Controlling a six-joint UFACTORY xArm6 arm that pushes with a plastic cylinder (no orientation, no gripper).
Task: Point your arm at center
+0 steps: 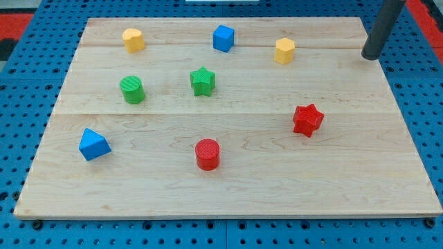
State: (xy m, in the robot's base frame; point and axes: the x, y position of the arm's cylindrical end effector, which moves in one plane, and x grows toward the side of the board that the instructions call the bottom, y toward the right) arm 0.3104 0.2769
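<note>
My tip (370,57) stands at the board's top right edge, right of the yellow hexagon block (284,51) and well away from the board's middle. Near the middle are the green star (203,81) and, lower, the red cylinder (207,153). The red star (307,120) lies at the view's right. The green cylinder (132,90) is left of the green star. The blue cube (223,38) and a yellow block (133,40) sit along the top. The blue triangular block (93,144) is at the lower left.
The wooden board (332,180) lies on a blue pegboard table (21,104). A red area shows at the top corners of the view.
</note>
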